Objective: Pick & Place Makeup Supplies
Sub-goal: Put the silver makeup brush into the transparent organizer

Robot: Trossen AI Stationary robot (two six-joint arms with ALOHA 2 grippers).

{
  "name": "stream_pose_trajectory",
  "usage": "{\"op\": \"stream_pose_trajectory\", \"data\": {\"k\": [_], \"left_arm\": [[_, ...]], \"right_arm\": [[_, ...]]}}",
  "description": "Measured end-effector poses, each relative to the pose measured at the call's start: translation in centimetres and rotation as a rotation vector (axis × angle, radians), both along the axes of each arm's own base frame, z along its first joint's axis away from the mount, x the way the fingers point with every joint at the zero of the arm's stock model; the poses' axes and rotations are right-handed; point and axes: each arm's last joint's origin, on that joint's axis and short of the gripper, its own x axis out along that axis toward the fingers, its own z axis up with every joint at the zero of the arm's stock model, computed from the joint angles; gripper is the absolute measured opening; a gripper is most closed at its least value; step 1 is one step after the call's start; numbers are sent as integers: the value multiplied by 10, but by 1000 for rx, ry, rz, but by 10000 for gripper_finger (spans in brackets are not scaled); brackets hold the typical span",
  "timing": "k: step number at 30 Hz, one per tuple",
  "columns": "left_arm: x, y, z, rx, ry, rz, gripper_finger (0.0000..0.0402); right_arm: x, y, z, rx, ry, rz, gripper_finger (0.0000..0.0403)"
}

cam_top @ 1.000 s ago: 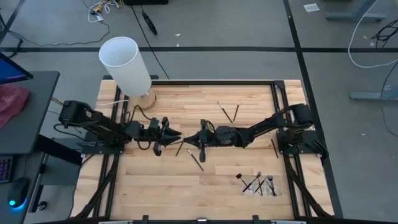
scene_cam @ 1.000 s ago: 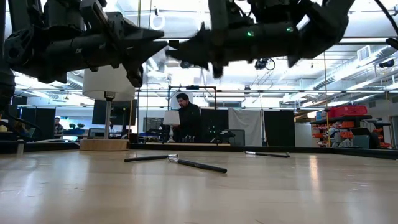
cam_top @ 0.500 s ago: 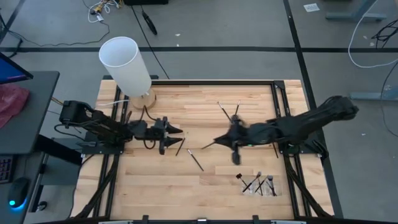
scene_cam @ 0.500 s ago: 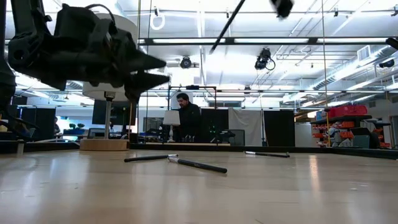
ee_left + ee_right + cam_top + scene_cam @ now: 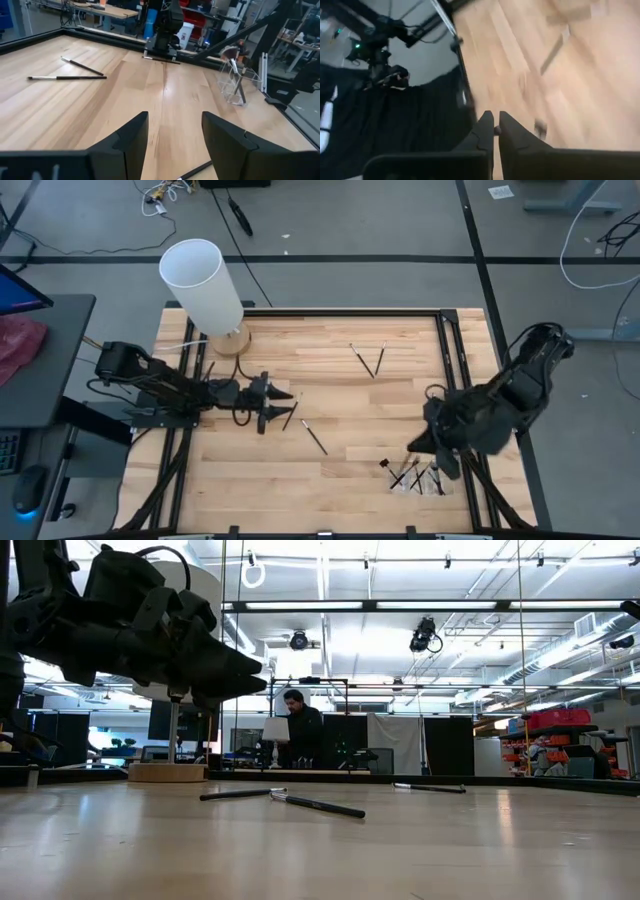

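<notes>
The right end effector (image 5: 425,445), fingers together on a brush, hangs above the clear holder (image 5: 418,476); a tilted drop could miss. The left end effector (image 5: 285,406) waits apart beside loose brushes (image 5: 314,436) on the worktop (image 5: 340,390).

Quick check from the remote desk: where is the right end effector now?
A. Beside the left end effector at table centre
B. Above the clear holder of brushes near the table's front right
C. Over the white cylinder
B: in the high view the right end effector hangs by the clear holder with brushes in it.
</notes>
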Motion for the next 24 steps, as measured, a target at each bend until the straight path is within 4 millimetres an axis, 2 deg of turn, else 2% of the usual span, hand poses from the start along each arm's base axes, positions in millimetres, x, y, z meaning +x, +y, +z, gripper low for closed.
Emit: {"op": "stream_pose_trajectory", "data": {"k": [4,9,18,24], "left_arm": [[0,-1,0,1,0,-4,188],[0,-1,0,3,0,-5,188],[0,-1,0,13,1,-6,188],[0,-1,0,15,1,-1,188]], "right_arm": [[-15,14,-12,114,166,-123,4],[-29,32,-27,140,315,-235,4],[-39,71,-60,42,268,-362,4],[-41,82,-92,15,268,-485,4]]}}
